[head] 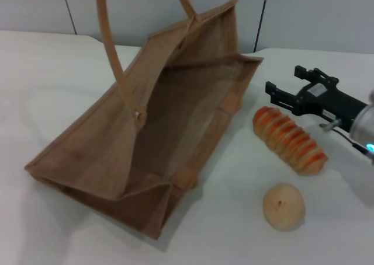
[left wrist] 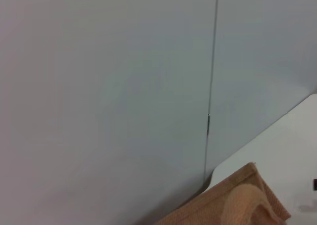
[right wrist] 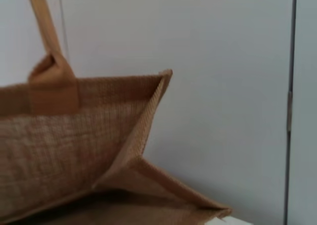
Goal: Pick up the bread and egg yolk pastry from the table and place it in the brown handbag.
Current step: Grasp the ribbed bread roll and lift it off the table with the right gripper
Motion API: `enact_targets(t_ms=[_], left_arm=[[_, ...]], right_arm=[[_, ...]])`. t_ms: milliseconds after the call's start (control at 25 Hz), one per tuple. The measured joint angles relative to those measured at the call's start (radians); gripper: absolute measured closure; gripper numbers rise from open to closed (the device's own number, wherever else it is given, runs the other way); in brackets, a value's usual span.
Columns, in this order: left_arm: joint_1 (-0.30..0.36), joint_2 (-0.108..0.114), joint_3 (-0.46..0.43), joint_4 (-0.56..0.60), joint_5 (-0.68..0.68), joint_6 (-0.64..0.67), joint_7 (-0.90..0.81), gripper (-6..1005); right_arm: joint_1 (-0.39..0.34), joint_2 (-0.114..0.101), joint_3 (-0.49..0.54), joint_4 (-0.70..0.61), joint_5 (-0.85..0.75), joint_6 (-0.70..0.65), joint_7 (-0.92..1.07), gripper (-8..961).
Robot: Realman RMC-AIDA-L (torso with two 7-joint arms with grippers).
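The striped orange and cream bread [head: 289, 138] lies on the white table to the right of the brown handbag [head: 99, 142]. The round tan egg yolk pastry [head: 284, 206] sits nearer to me than the bread, also on the table. The bag lies tilted with its mouth open toward me, and its tan handles [head: 114, 55] rise out of the top of the head view. My right gripper [head: 286, 84] is open and empty, just beyond the bread's far end. My left gripper is out of view. The bag also shows in the left wrist view [left wrist: 237, 200] and the right wrist view [right wrist: 74, 150].
The white table [head: 52, 90] has a grey panelled wall [head: 304, 14] behind it. The bag's open corner lies close to the bread's far end.
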Motion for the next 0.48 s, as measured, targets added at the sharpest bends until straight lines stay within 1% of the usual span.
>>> enact_targets(t_ms=[160, 240, 360, 440, 480], left_arm=[[0.000, -0.001, -0.003, 0.000, 0.006, -0.003, 0.000, 878], [0.000, 0.000, -0.006, 0.001, 0.007, -0.005, 0.000, 878], [0.001, 0.004, -0.008, 0.008, 0.007, -0.012, -0.001, 878], [0.001, 0.007, -0.008, 0.014, 0.007, -0.013, -0.004, 878], [0.001, 0.008, -0.008, 0.015, 0.007, -0.014, -0.007, 878]], right_arm=[[-0.013, -0.043, -0.084, -0.004, -0.016, -0.045, 0.095, 74], [-0.016, -0.055, -0.130, -0.009, -0.017, -0.066, 0.138, 74], [-0.018, -0.063, -0.236, -0.044, -0.018, -0.100, 0.224, 74], [-0.021, -0.062, -0.315, -0.084, -0.018, -0.106, 0.286, 74], [-0.024, -0.061, -0.372, -0.115, -0.019, -0.107, 0.328, 74]])
